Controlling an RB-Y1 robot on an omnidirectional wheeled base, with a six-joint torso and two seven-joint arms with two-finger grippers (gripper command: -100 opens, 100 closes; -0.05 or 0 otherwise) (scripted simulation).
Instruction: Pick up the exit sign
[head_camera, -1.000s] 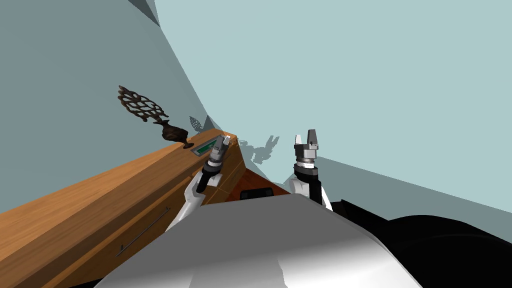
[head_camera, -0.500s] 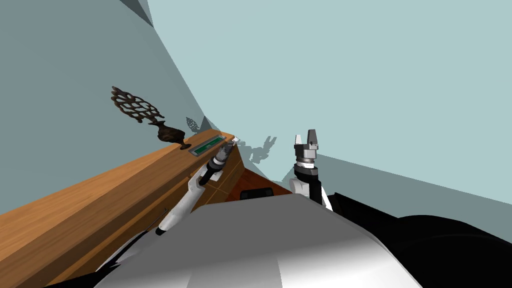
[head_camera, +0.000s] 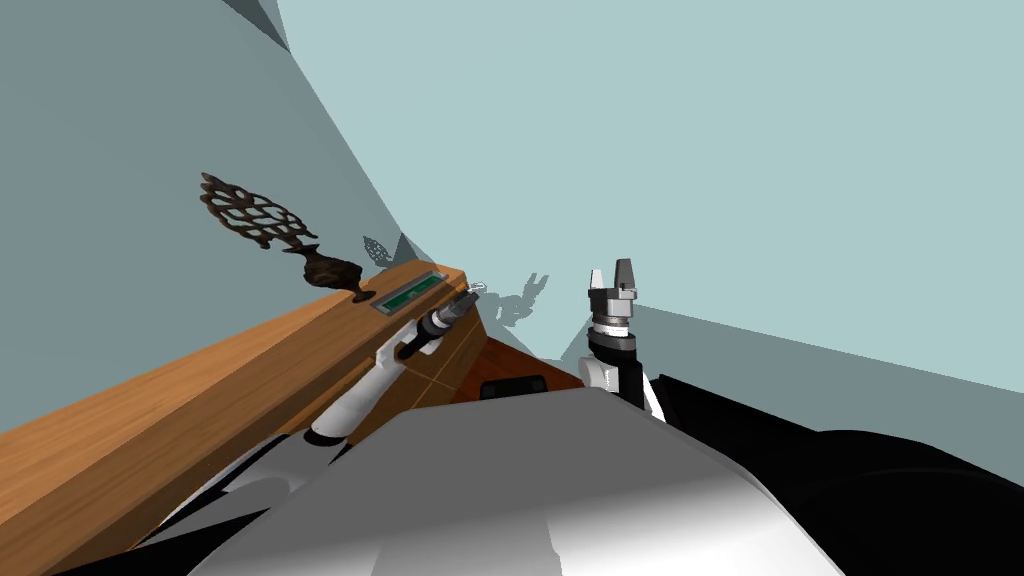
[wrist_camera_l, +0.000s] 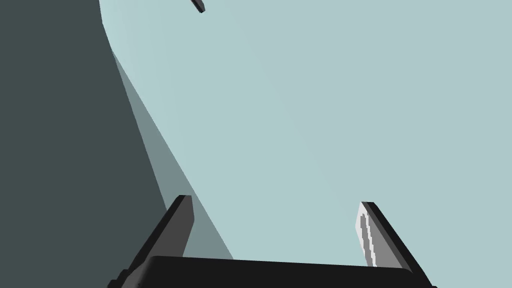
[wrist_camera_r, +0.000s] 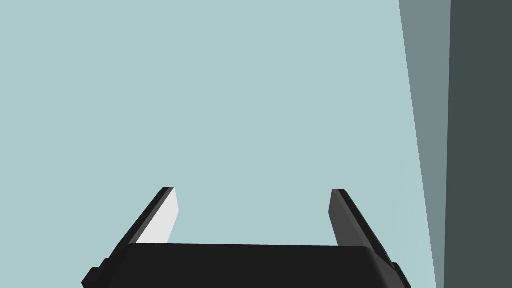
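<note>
Exit sign (head_camera: 410, 292), flat green in a grey frame, lies on the brown wooden table (head_camera: 200, 375) left of centre. Left end effector (head_camera: 473, 289), wide open and empty, hovers seemingly just right of it; right end effector (head_camera: 612, 272) likewise, at centre.

Left arm extended forward, left gripper (head_camera: 474, 289) with 2 fingers (wrist_camera_l: 182, 220) apart, right gripper (head_camera: 611, 270) upright, likewise spread

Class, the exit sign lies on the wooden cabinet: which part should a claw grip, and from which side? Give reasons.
Probably across its narrow width, by the two long edges, from above: the exit sign is a slim bar lying flat, face up, on the cabinet. The open left claw is nearest.
</note>
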